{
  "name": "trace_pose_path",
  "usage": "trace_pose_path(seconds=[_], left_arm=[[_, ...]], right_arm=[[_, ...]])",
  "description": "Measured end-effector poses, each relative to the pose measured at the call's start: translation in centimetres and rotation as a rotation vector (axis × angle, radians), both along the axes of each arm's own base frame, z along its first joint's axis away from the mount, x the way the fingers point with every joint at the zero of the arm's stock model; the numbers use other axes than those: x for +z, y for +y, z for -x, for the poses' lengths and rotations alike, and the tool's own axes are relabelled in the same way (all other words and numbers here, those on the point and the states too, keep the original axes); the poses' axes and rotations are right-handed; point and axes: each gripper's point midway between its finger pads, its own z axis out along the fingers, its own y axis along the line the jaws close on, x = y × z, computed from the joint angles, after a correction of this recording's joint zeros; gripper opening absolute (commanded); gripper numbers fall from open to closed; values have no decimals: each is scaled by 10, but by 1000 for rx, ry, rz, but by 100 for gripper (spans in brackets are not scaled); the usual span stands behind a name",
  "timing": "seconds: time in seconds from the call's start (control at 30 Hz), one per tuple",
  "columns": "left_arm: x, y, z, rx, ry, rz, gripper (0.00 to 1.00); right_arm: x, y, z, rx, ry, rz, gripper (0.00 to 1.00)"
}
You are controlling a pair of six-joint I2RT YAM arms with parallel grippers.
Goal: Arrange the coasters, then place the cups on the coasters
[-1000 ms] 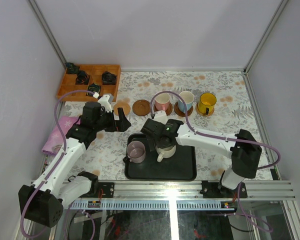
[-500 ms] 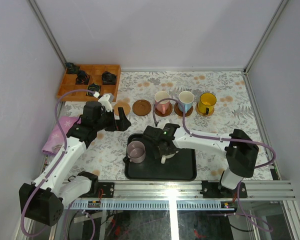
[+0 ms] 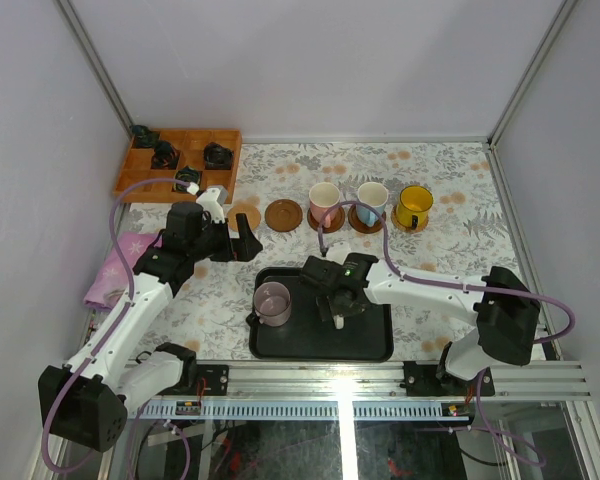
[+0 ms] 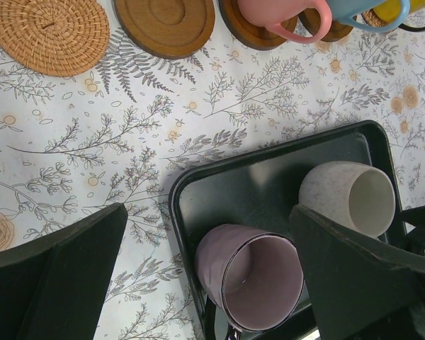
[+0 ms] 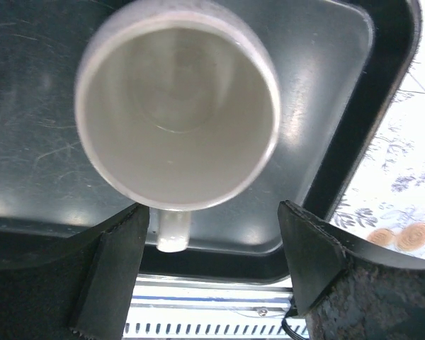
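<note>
Remote inventory, as I see it on my screens.

1. Black rectangular tray (image 3: 372, 342): middle of the tabletop's (image 3: 450, 250) near edge.
2. Mauve handled mug (image 3: 272, 302): upright in the tray's left half.
3. Cream handled mug (image 5: 177, 99): upright in the tray just right of the mauve one, handle towards the near edge. The right jaws hang over it, one finger on each side of the handle, spread apart with a gap on both sides, gripping nothing.
4. Tan woven round coaster (image 3: 245, 215): bare, beyond the tray's far left corner.
5. Dark brown wooden round coaster (image 3: 282, 213): bare, just right of the woven one.
6. Three more brown coasters (image 4: 249, 37) carry on that row to the right, one mug on each: pink with cream inside (image 3: 324, 198), light blue with white inside (image 3: 371, 198), yellow (image 3: 414, 205).
7. Left jaws: spread wide, empty, above the tabletop between the woven coaster and the tray's far left corner.
8. Orange wooden compartment box (image 3: 192, 140) holding small black objects (image 3: 217, 155): far left corner.
9. Pink cloth (image 3: 110, 270): left edge.
</note>
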Motion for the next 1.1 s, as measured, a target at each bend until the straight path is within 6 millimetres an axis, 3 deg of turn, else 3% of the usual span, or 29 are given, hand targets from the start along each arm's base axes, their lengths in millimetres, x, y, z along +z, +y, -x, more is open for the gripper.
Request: trace_pose_path(seconds=[0.13,0.43,0.47,0.53,0.57,1.1], left_arm=[[0,1,-1,5,-1,-3,99],[-1,2,-1,11,-2,-8,99],[-1,2,-1,11,-2,-8,99],[-1,2,-1,12,-2,-8,99],[-1,2,-1,12,-2,-8,99],[-1,2,-1,12,1,-9,100]], right_arm=[[-4,12,0,27,6,-49,63],[-20,19,10,54,56,-100,49],[-21,19,10,55,57,-101,42],[-23,18,10,55,58,-99,7],[-24,18,11,50,62,-103,1],[-22,19,13,56,51,-107,0]])
